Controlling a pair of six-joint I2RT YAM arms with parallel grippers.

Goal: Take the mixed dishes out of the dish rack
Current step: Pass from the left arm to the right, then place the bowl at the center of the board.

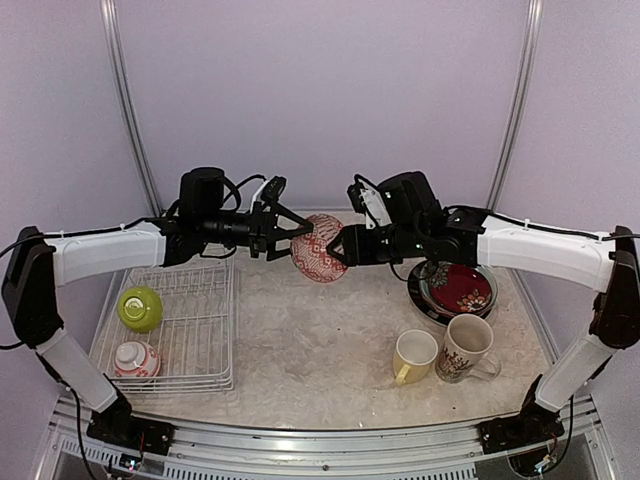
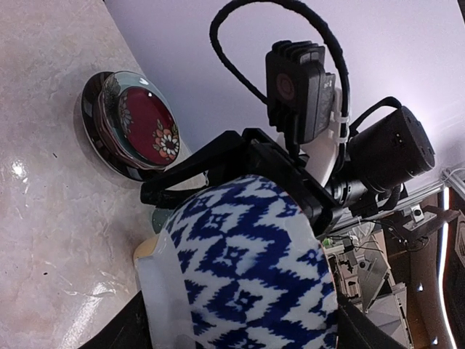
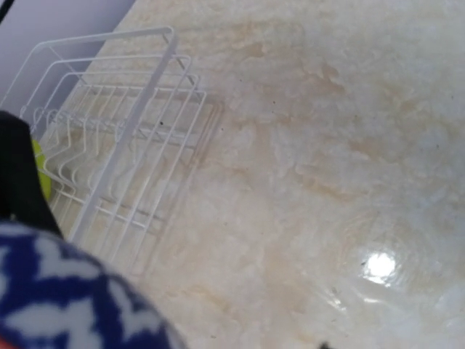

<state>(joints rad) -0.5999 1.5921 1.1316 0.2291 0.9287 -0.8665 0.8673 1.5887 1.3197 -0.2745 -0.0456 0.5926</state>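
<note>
A bowl (image 1: 318, 250), blue-and-white patterned outside and red-and-white inside (image 2: 247, 269), hangs in mid-air above the table's back middle. My left gripper (image 1: 298, 238) is shut on its left side, and the bowl fills the space between the jaws in the left wrist view. My right gripper (image 1: 340, 245) reaches in from the right and meets the bowl's right rim; its fingers are hidden in the right wrist view, where only a corner of the bowl (image 3: 58, 298) shows. The white wire dish rack (image 1: 232, 320) at the left holds a lime-green bowl (image 1: 140, 307) and a small red-white upturned cup (image 1: 135, 358).
Stacked plates with a dark red floral one on top (image 1: 455, 290) lie at the right. In front of them stand a yellow mug (image 1: 414, 355) and a cream patterned mug (image 1: 466, 347). The rack's upright wires (image 3: 123, 138) show at the left of the right wrist view.
</note>
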